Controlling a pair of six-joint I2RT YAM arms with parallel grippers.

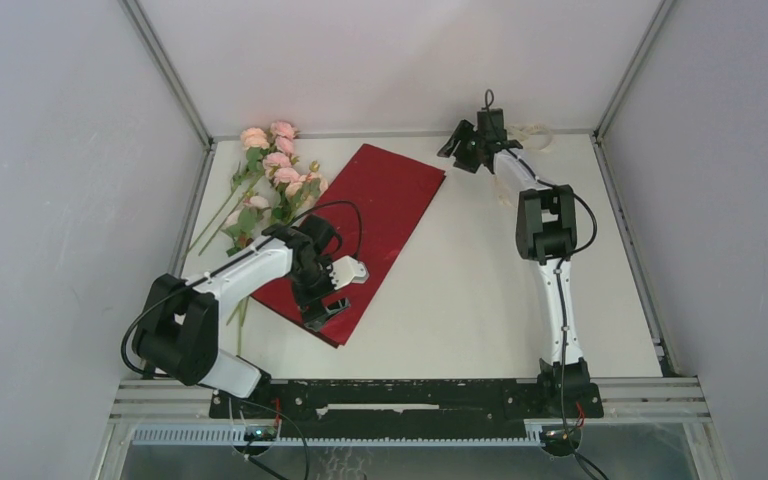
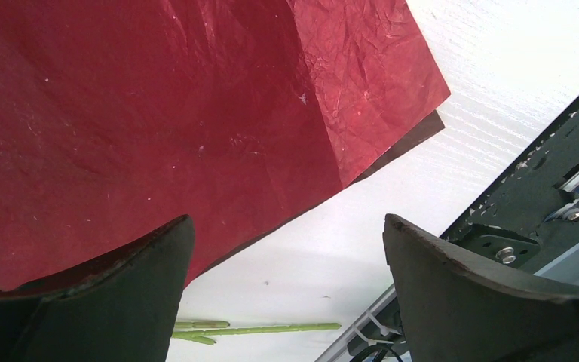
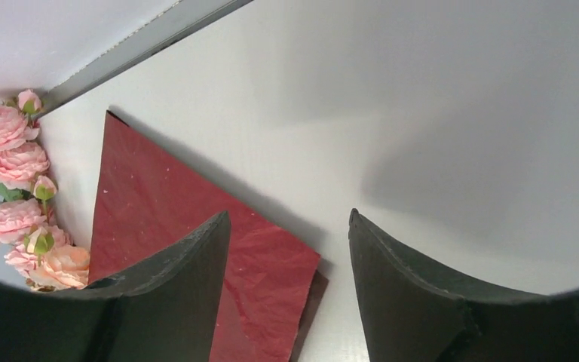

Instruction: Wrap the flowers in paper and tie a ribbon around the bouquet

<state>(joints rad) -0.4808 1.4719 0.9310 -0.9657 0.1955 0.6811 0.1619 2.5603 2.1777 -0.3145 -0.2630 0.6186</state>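
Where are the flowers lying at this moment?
In the top view, the flowers lie at the far left of the table, beside the left edge of the red paper, with the blooms toward the back wall.

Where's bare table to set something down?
Free: wide strip between the paper and right arm, down to the near rail. Crowded: far-left, flowers beside the paper; left gripper over its near end; far-right corner, right gripper and ribbon.

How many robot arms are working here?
2. The left arm bends over the red paper; the right arm stretches to the far right corner of the table.
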